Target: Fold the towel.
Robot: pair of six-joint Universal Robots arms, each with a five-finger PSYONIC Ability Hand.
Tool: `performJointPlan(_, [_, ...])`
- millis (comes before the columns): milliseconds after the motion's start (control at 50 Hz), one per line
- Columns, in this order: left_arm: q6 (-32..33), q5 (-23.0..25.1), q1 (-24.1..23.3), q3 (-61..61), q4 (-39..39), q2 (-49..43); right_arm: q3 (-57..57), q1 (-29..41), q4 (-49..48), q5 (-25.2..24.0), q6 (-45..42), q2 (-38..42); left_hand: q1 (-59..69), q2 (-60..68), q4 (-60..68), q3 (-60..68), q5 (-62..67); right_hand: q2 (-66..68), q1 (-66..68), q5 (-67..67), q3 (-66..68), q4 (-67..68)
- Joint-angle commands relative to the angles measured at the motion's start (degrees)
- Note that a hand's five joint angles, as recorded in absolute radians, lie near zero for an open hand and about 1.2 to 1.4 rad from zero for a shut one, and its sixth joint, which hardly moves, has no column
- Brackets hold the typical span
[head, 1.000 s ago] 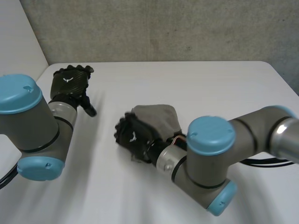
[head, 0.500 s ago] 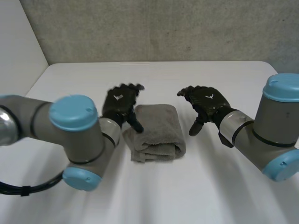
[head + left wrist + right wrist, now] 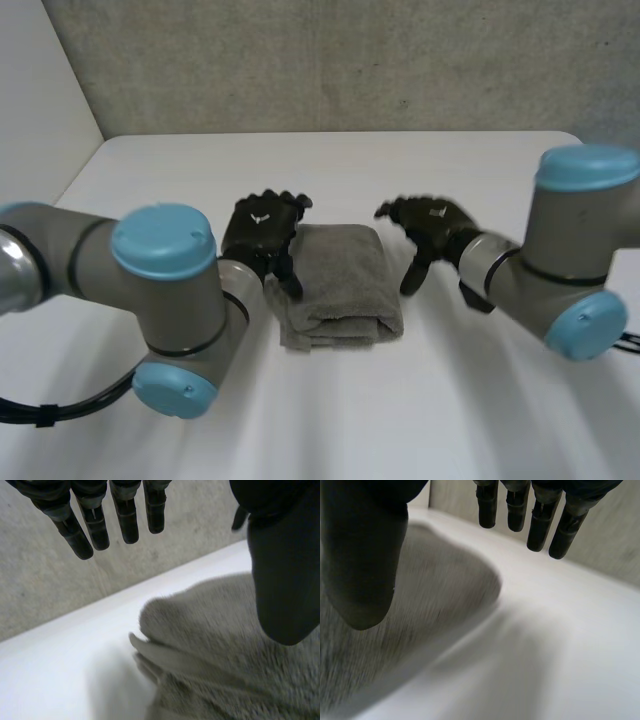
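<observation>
A grey towel [image 3: 340,285], folded into a small thick rectangle, lies in the middle of the white table [image 3: 330,160]. My left hand [image 3: 262,235] hovers at its left edge, open, fingers straight and thumb over the cloth, holding nothing. My right hand [image 3: 430,230] hangs just off the towel's right edge, also open and empty. In the left wrist view the towel [image 3: 225,660] lies under the thumb [image 3: 285,575], its layered folds showing at the edge. Beside the right thumb [image 3: 362,555] in the right wrist view, the towel [image 3: 395,630] shows at the left.
A grey wall [image 3: 330,60] rises behind the table's far edge. Both arms reach in from the near corners, the left arm [image 3: 150,290] and the right arm [image 3: 560,270] flanking the towel. Bare tabletop lies beyond and in front of the towel.
A second ago the right hand lay on the towel and the left hand was far left. Now both flank the towel, each having edged slightly closer in the last half second.
</observation>
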Motion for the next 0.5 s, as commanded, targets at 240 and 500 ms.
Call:
performJointPlan(240, [-0.2,0.0,7.5,-1.1,-12.5,25.1,5.7,-4.2,0.9,11.7,2.5,-28.1,-4.5,-4.0,-4.5,-3.5,-12.3,-5.0,-3.0,-3.6,-4.5,-4.7])
performJointPlan(500, [-0.2,-0.2,8.8,-3.9,-15.7,29.9,8.0,-6.1,3.7,12.0,2.4,-30.8,-4.5,-4.0,-4.5,-3.5,-12.3,-5.0,-3.0,-3.6,-4.5,-4.7])
